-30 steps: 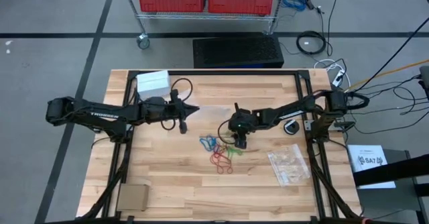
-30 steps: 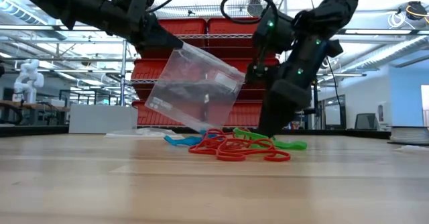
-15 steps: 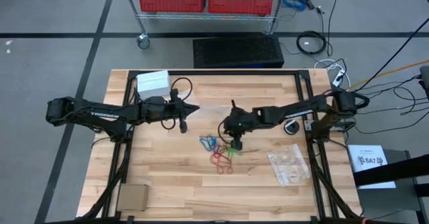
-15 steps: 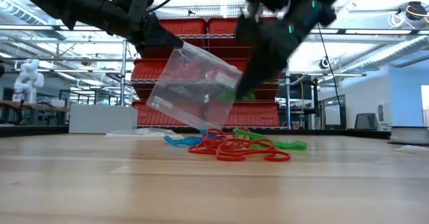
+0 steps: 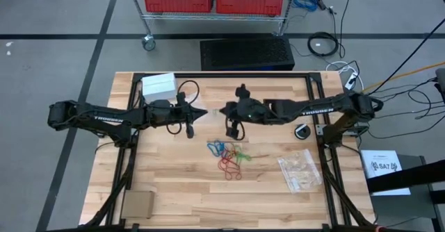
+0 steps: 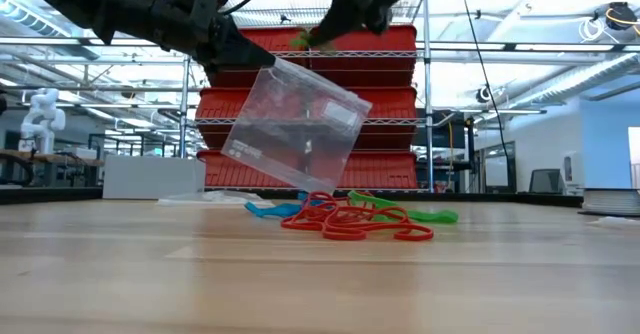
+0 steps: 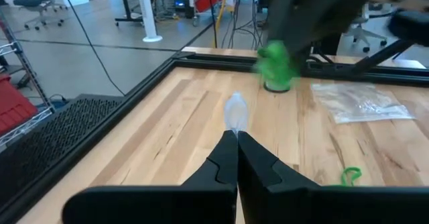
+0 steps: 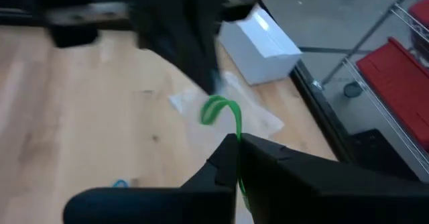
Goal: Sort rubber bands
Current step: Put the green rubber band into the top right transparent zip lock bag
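Observation:
A pile of red, blue and green rubber bands [image 5: 229,155] lies mid-table, and shows in the low view [image 6: 345,219] too. My left gripper [image 5: 203,112] is above the table, left of centre, shut on a clear plastic bag [image 6: 295,124] that hangs below it. My right gripper [image 5: 224,111] is raised just right of the left one's tip, above the bag's top, and is shut on one green rubber band [image 8: 218,110]. The left wrist view shows that band as a green blur [image 7: 275,63]. My left gripper pinches the bag's upper corner [image 6: 262,66] between its two fingers, coming nearly level from the table's left. The bag hangs tilted below the fingers; whether its lower corner reaches the table I cannot tell. My right gripper pinches the green band at its fingertips [image 8: 236,143], slanting down from the table's right. A loop of the band [image 8: 213,106] stands out beyond the tips, lifted clear of the pile.
More clear bags [image 5: 300,171] lie at the right front of the table. A white box [image 5: 158,86] stands at the far left, a brown flat piece [image 5: 138,205] at the near left corner, a small round black thing [image 5: 301,132] by the right arm.
My right gripper has shut on a green band at the pile, then risen steeply and gone toward the far edge and the left gripper. It has tipped from pointing steeply down to nearer level. The band is lifted clear; the pile and the bag stay put.

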